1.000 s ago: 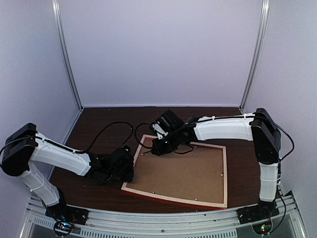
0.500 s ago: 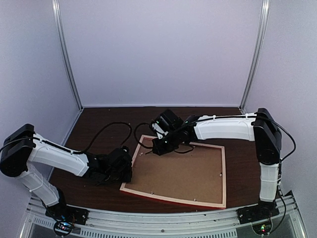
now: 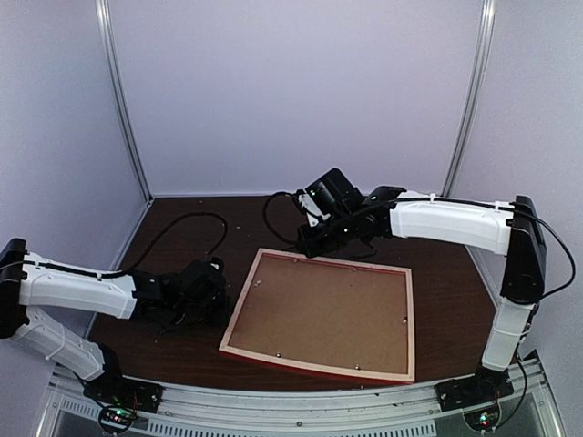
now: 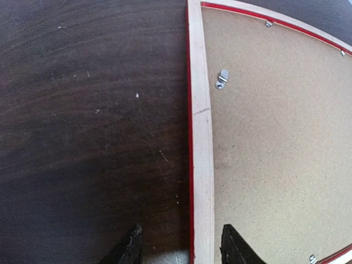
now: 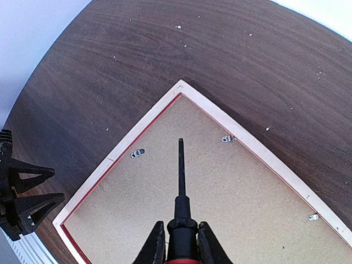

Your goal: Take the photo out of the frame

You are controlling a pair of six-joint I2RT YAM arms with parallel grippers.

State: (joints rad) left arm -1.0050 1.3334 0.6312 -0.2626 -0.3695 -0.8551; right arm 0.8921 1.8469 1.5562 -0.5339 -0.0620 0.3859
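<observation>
One worry: our right pincer (image 5: pixel 180 245) pinches a black-shafted tool (image 5: pixel 180 165) that may slip and gouge the brown backing board (image 5: pixel 220 192); our spread left pincer (image 4: pixel 179 250) sits beside the left rim of the face-down red rectangular frame (image 4: pixel 201 137).

The dark wooden table (image 3: pixel 446 300) carries the frame (image 3: pixel 240 307) lying back side up

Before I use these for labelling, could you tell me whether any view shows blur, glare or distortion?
Top external: even light, no glare. Left wrist: frame rim sharp, its own fingertips slightly soft. Right wrist: table edge bows from wide-angle distortion; tool crisp.
</observation>
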